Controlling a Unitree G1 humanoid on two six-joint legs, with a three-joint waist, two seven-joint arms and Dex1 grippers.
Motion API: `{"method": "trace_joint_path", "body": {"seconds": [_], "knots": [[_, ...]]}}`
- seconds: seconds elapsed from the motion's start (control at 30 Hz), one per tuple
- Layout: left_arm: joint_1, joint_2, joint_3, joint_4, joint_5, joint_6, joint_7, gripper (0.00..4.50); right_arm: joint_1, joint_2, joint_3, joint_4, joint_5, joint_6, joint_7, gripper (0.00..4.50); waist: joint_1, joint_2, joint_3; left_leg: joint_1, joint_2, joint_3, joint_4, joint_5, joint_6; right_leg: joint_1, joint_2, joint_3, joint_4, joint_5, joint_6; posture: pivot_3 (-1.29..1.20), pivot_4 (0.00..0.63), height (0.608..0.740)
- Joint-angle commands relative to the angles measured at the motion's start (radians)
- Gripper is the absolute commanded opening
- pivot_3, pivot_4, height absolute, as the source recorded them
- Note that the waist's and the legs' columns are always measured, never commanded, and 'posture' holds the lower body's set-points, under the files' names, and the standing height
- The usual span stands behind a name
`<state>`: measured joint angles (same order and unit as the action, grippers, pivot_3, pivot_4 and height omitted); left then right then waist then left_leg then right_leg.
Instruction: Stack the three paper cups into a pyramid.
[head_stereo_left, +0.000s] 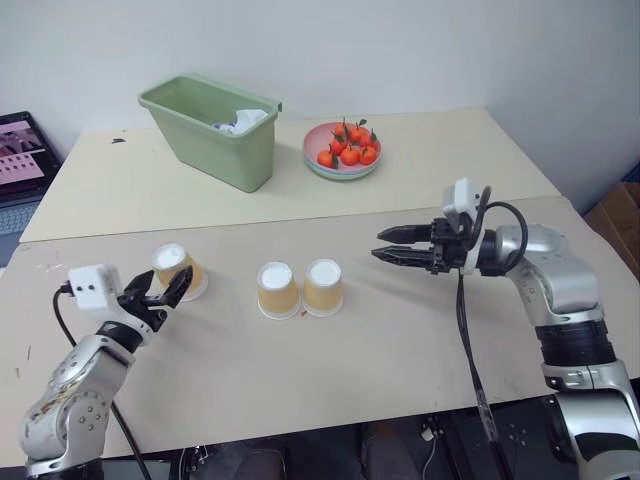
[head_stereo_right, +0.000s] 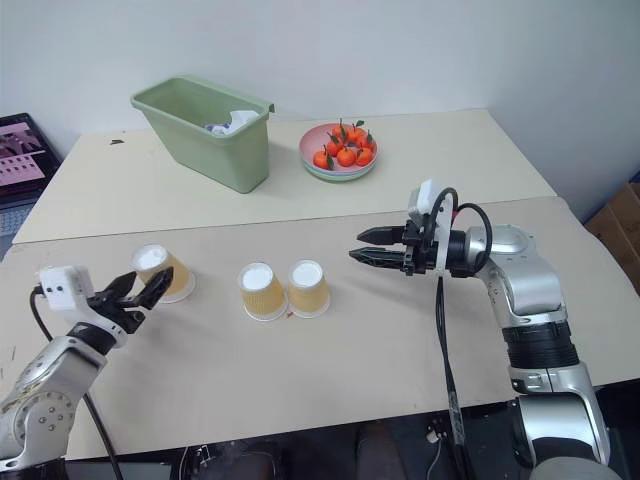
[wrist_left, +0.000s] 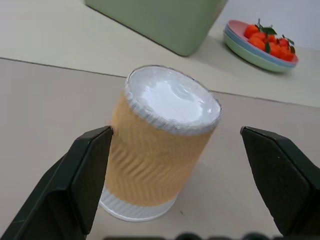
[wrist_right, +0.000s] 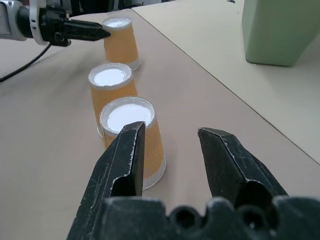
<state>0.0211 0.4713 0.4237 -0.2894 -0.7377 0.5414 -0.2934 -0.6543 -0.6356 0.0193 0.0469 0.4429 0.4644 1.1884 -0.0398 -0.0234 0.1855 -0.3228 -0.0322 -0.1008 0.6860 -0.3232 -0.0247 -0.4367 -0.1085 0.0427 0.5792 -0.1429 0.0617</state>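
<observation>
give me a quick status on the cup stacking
Left gripper open around the lone upside-down tan paper cup, not closed yet. Right gripper open, empty, hovering beside the two side-by-side tan cups. Nothing in the way.

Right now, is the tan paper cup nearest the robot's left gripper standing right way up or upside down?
Upside down. The tan paper cup rests on its wide white rim, closed white base up, between the open left gripper fingers.
</observation>
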Motion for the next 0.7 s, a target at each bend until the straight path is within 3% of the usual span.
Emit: {"method": "trace_joint_path", "body": {"seconds": [0.03,0.63,0.7], "knots": [[-0.029,0.022,0.001,0.015,0.022,-0.027,-0.044,4.36,-0.007,-0.011,-0.045,-0.056,0.035,0.007,-0.016,2.12,0.0,0.0,0.0,0.0,0.0,0.0,0.0,0.0,0.0,0.0,0.0,0.0,0.0,0.0,0.0,0.0,0.15,0.728],[-0.175,0.01,-0.072,0.16,0.175,-0.094,-0.11,4.36,0.027,-0.02,-0.047,-0.08,0.04,0.002,-0.036,2.12,0.001,0.0,0.0,0.0,0.0,0.0,0.0,0.0,0.0,0.0,0.0,0.0,0.0,0.0,0.0,0.0,0.15,0.728],[-0.183,0.001,-0.079,0.167,0.185,-0.105,-0.114,3.85,0.03,-0.023,-0.048,-0.081,0.038,0.0,-0.036,2.06,0.001,0.0,0.0,0.0,0.0,0.0,0.0,0.0,0.0,0.0,0.0,0.0,0.0,0.0,0.0,0.0,0.15,0.728]]}}
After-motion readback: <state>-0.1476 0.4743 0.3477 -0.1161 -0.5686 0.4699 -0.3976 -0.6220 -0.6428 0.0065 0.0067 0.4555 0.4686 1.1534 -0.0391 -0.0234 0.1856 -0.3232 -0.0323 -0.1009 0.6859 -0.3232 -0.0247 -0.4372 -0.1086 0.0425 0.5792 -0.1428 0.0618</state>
